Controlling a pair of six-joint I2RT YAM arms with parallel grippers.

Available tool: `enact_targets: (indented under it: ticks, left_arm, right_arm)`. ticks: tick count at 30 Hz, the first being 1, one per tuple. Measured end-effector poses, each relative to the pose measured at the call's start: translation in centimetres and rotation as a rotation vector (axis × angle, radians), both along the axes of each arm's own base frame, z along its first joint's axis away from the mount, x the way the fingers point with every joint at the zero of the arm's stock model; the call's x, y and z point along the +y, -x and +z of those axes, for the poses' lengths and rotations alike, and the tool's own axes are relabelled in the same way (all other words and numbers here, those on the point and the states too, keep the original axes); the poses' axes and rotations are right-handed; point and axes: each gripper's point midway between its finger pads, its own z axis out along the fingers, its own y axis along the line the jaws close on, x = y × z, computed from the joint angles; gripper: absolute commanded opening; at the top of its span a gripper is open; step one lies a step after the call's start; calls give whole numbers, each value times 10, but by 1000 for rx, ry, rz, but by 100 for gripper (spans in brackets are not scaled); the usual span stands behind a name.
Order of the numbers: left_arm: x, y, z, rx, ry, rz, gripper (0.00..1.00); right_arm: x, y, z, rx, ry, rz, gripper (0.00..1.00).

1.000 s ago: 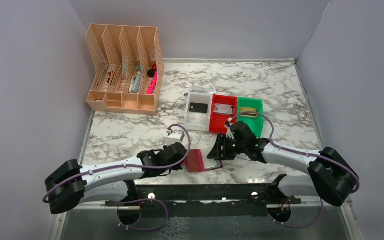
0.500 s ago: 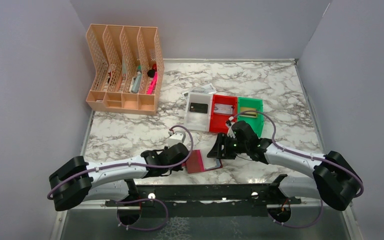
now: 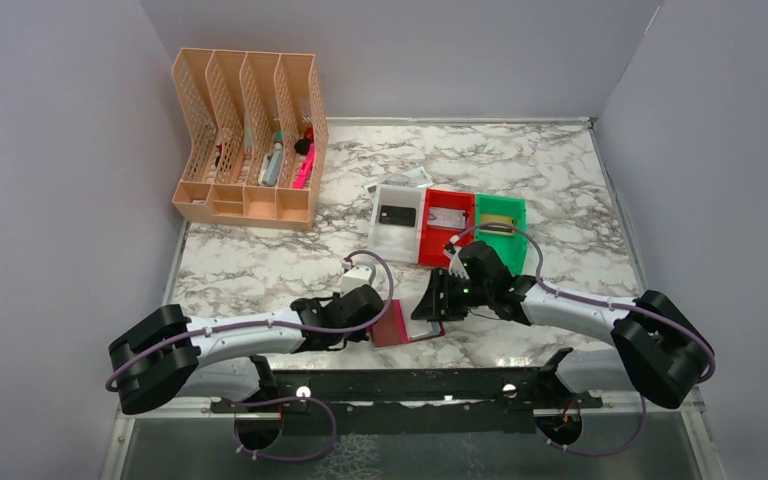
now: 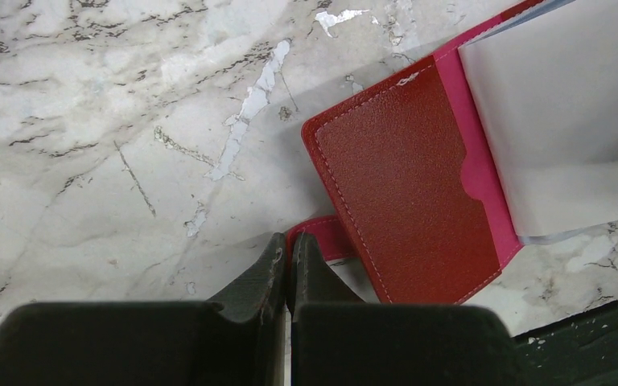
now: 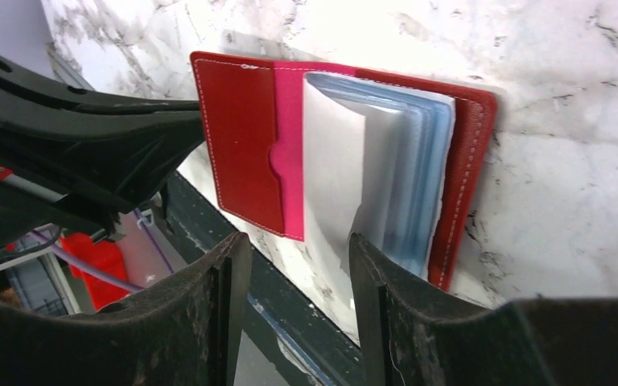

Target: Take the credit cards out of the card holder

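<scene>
The maroon card holder (image 3: 392,323) lies open on the marble near the front edge. Its red cover (image 4: 406,185) and bluish-clear sleeves (image 5: 406,185) show in both wrist views. My left gripper (image 4: 290,245) is shut on the holder's small side tab (image 4: 326,235). My right gripper (image 5: 298,249) is open, its fingers either side of the near edge of a pale sleeve page (image 5: 334,177). A black card (image 3: 396,215), a silver card (image 3: 447,217) and a gold card (image 3: 499,222) lie in the bins. I cannot tell if a card sits in the sleeves.
White (image 3: 380,232), red (image 3: 430,245) and green (image 3: 516,240) bins stand side by side behind the holder. An orange file rack (image 3: 250,140) with pens stands at the back left. A black rail (image 3: 410,382) runs along the front edge just below the holder.
My left gripper has moved slightly down at the holder. My right gripper has shifted a little left over the sleeves. The holder has hardly moved.
</scene>
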Motion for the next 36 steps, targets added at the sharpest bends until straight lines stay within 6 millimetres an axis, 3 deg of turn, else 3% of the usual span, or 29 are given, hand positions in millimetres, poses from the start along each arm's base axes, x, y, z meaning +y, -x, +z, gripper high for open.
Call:
enact_targets:
  ticks: [6, 9, 19, 29, 36]
  left_arm:
    - [-3, -2, -1, 1, -6, -4, 0]
    - [-5, -3, -1, -1, -7, -7, 0]
    - [-6, -3, 0, -4, -12, -17, 0]
    - [-7, -4, -1, -5, -13, -18, 0]
    - [-8, -4, -1, -4, -14, -18, 0]
  right_arm:
    - [10, 3, 11, -7, -67, 45, 53]
    - [13, 3, 12, -6, -85, 57, 58]
    - [-8, -14, 20, -90, 38, -41, 65]
    - [-10, 4, -6, -1, 50, 4, 65]
    - [-2, 6, -3, 6, 9, 34, 61]
